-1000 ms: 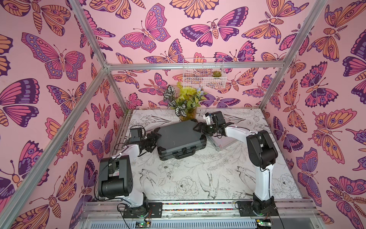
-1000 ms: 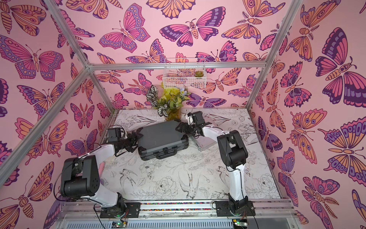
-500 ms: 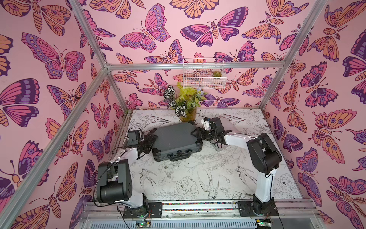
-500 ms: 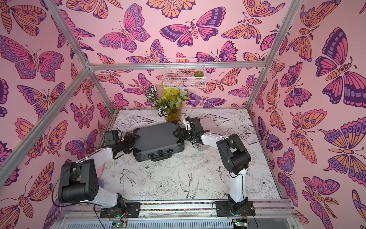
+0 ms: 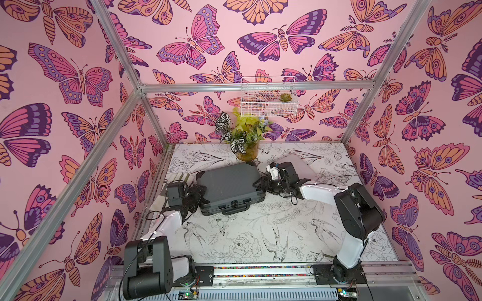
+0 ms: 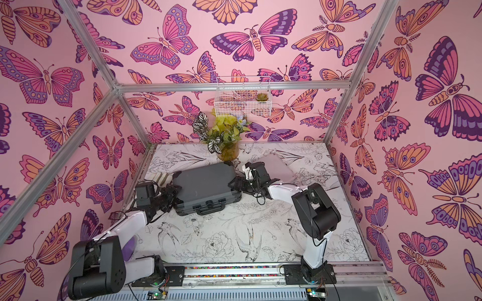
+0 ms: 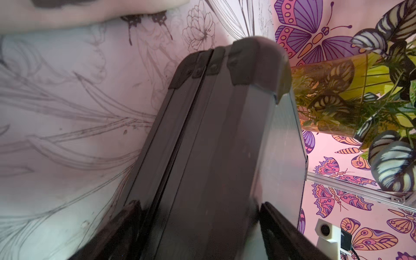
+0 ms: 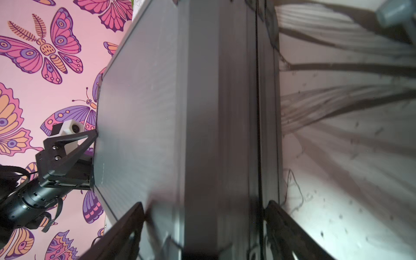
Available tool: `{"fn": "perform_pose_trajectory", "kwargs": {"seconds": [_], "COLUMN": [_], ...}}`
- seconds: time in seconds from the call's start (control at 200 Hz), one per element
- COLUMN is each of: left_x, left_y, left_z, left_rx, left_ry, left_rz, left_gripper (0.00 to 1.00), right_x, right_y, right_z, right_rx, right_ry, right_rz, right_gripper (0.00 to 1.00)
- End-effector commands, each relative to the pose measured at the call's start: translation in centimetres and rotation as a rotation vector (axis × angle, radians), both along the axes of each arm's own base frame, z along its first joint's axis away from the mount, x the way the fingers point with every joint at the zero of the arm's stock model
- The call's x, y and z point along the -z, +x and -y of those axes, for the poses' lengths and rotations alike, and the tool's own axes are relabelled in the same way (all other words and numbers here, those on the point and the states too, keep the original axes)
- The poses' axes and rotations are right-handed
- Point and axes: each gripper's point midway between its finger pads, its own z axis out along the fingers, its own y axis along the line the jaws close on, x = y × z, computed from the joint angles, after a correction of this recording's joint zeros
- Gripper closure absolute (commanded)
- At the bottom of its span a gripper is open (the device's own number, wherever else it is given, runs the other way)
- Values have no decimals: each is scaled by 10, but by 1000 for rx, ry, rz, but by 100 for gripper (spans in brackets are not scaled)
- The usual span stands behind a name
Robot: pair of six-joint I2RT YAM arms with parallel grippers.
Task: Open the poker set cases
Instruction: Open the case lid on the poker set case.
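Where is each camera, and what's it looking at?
Both top views: high behind the robot, looking down at the dark grey case, left gripper and right gripper.
Left wrist: on the left arm, facing the case's end; own fingers show.
Right wrist: facing the opposite end; own fingers show.
Shared: every view shows the case.

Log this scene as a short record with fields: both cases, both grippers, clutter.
dark grey case: centre of table, closed, handle toward the near edge
silvery-pink case: flat, farther back on the right, looks closed
left gripper: clamps dark grey case's left end
right gripper: clamps its right end
clutter: potted plant, wire basket hung above it
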Motion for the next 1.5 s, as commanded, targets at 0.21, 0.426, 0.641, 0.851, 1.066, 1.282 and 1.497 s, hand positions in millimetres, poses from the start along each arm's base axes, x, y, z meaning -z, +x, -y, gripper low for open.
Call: {"fn": "perform_pose_trajectory", "kwargs": {"seconds": [0.21, 0.426, 0.641, 0.851, 1.066, 1.282, 1.497], "left_x": [-17, -45, -84, -123, -158, -164, -177], "left_y": [-47, -40, -26, -7, 21, 50, 63], "left_z": [42, 45, 35, 23, 14, 1, -8], "left_rx": [147, 163, 149, 123, 107, 72, 68], "left_ry": [-94, -104, -78, -59, -41, -38, -15], "left_rz": [-96, -44, 37, 125, 218, 244, 286], "left_gripper": [16, 16, 16, 14, 12, 12, 12], "right_x": [-35, -54, -96, -131, -157, -170, -178], "right_y": [-76, -77, -70, -50, -22, 21, 65], "right_z": [-36, -37, -41, -43, -56, -66, -67], "right_rx": [-263, -260, -287, -276, -269, -227, -150], "right_ry": [124, 179, 196, 238, 286, 302, 315], "right_rz": [-89, -64, 16, 91, 178, 253, 311], "right_gripper": [14, 14, 14, 12, 12, 12, 12]}}
